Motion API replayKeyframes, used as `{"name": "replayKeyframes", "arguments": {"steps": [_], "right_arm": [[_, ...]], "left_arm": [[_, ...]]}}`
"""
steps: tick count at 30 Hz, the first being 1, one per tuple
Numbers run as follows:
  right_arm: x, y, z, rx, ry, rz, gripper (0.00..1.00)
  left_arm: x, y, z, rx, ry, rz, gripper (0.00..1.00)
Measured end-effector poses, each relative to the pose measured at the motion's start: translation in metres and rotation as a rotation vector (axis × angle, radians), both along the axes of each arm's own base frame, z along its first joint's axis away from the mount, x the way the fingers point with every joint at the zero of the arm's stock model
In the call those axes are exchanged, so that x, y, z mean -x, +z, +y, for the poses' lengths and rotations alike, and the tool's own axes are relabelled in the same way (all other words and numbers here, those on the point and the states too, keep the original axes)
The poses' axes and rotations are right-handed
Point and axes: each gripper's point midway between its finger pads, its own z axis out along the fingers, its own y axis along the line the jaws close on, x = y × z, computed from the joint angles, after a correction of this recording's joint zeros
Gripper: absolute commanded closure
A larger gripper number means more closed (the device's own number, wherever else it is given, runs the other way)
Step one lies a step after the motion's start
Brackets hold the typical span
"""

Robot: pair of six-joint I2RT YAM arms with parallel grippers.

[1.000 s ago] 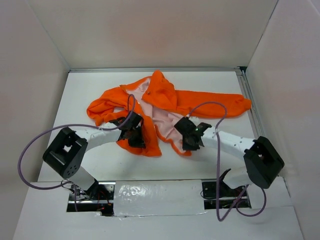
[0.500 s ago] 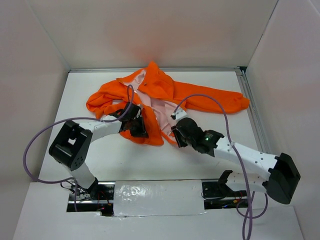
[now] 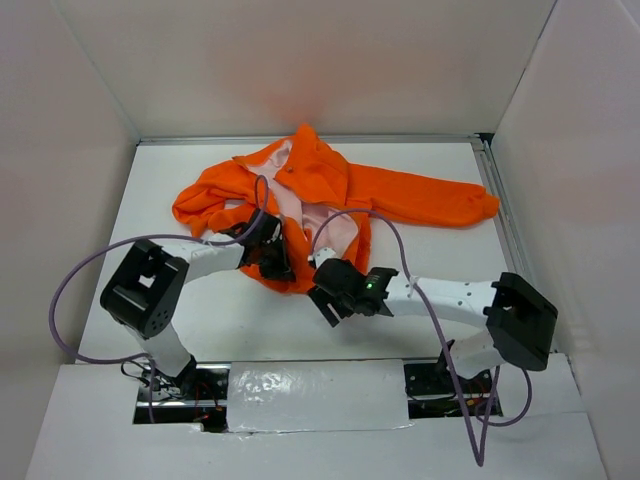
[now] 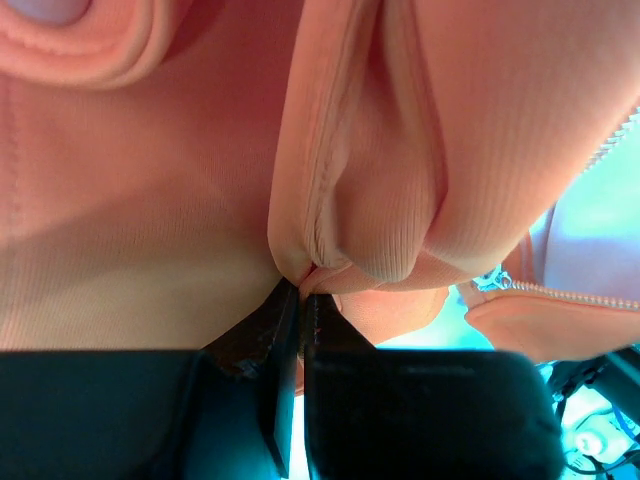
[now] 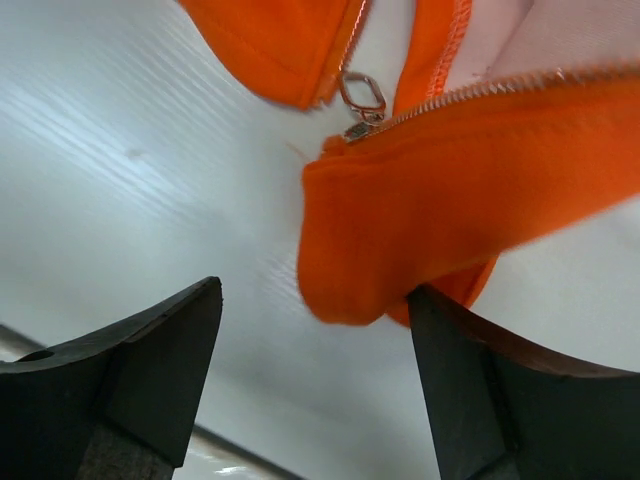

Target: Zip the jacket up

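Note:
The orange jacket (image 3: 330,190) lies spread on the white table, pale lining (image 3: 335,225) showing down its open front. My left gripper (image 3: 275,262) is at the left front panel's lower edge. In the left wrist view it (image 4: 300,285) is shut on a pinched fold of the orange fabric (image 4: 370,190). My right gripper (image 3: 325,295) sits at the bottom hem, just right of the left one. In the right wrist view it (image 5: 318,290) is open, and a hem corner (image 5: 400,230) hangs between its fingers (image 5: 150,370), touching the right one. The metal zipper pull (image 5: 362,100) lies just beyond that corner.
White walls box in the table (image 3: 180,320) on three sides, and a metal rail (image 3: 505,220) runs along the right edge. Purple cables (image 3: 70,290) loop off both arms over the jacket and the table. One long sleeve (image 3: 440,205) stretches to the right.
My right arm swung left along the bottom hem and its jaws opened, letting the fabric go. The front panels moved closer together. My left gripper kept its hold.

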Motion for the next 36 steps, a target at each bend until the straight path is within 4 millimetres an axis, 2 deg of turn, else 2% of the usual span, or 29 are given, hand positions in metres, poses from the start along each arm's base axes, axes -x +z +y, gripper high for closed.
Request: {"name": "replayKeyframes", "arguments": {"steps": [3,8,12,15,19,29,34,36], "right_arm": [[0.002,0.024,0.01,-0.085,-0.101,-0.027,0.16],[-0.003,0.072,0.002,-0.272,-0.422,-0.045,0.16],[0.001,0.082,-0.001,-0.377,-0.606,-0.004,0.17],[0.004,0.076,0.004,-0.434,-0.683,0.045,0.18],[0.006,0.059,0.005,-0.44,-0.772,0.09,0.19],[-0.033,0.023,-0.01,-0.4,-0.986,0.079,0.2],[-0.039,0.001,-0.011,-0.356,-1.047,0.074,0.22],[-0.04,-0.008,-0.011,-0.33,-1.061,0.074,0.27]], "left_arm": [[0.005,0.002,0.003,0.003,0.0,-0.005,1.0],[0.014,0.009,0.008,0.011,0.001,-0.02,1.0],[0.016,0.017,0.009,0.023,0.0,-0.042,1.0],[0.016,0.021,0.009,0.029,-0.001,-0.054,1.0],[0.018,0.02,0.009,0.028,-0.001,-0.051,1.0],[0.021,0.015,0.01,0.025,-0.004,-0.042,1.0],[0.022,0.01,0.009,0.024,-0.008,-0.027,1.0],[0.023,0.009,0.008,0.026,-0.011,-0.024,1.0]]}}
